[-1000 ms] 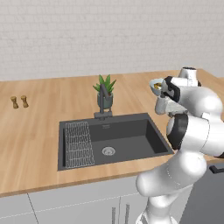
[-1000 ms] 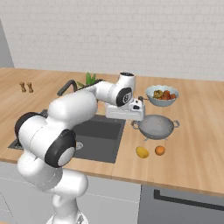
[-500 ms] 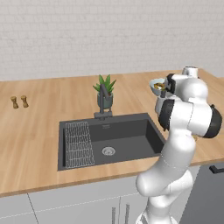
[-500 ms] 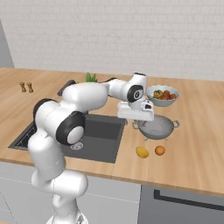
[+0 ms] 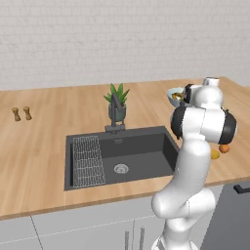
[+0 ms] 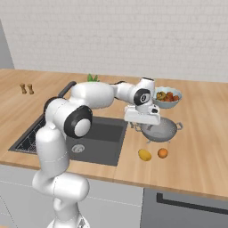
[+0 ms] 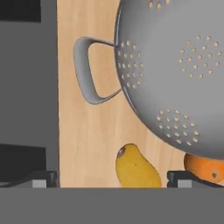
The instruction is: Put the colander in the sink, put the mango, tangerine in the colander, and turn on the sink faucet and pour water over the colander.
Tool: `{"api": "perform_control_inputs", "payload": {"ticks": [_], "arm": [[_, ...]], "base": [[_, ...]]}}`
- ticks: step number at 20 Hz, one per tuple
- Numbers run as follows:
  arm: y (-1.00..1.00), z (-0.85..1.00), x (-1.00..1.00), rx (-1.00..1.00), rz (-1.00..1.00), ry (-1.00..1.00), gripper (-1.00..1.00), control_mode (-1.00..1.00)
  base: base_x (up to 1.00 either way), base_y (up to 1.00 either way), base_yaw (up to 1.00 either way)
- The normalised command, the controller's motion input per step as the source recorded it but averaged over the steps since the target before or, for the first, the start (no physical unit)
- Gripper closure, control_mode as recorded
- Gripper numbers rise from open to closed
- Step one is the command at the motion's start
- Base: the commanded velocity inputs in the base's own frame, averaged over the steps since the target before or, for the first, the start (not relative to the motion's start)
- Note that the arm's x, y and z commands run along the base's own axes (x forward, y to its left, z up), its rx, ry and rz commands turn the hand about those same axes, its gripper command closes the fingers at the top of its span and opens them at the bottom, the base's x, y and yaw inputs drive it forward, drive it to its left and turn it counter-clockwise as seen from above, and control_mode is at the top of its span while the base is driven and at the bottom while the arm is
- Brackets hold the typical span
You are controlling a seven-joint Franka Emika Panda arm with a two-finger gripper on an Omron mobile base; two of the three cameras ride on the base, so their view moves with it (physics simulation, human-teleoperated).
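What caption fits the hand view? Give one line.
Open gripper above the colander on the counter, mango and tangerine beside it.

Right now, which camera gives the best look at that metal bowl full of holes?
The hand view: the colander is close up, with its holes and one loop handle plain. The right base view shows it small on the counter, partly behind the hand. In the left base view the arm blocks it.

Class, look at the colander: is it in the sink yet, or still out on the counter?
Out. The colander sits on the counter right of the sink, empty, with mango and tangerine beside it.
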Motion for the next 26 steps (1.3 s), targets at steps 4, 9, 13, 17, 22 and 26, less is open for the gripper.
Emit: {"api": "perform_control_inputs", "payload": {"ticks": [4, 9, 13, 17, 22, 26], "arm": [[-0.08, -0.37, 0.09, 0.0, 0.0, 0.0, -1.0, -1.0], [0.0, -0.42, 0.07, 0.0, 0.0, 0.0, -1.0, -1.0], [-0.03, -0.24, 0.12, 0.0, 0.0, 0.0, -1.0, -1.0], [-0.16, -0.11, 0.19, 0.0, 0.0, -0.01, -1.0, -1.0], [-0.21, -0.14, 0.25, 0.0, 0.0, 0.0, -1.0, -1.0], [-0.21, -0.27, 0.23, 0.0, 0.03, -0.04, -1.0, -1.0]], "base": [[0.0, 0.0, 0.0], [0.0, 0.0, 0.0], [0.0, 0.0, 0.0], [0.0, 0.0, 0.0], [0.0, 0.0, 0.0], [0.0, 0.0, 0.0]]}}
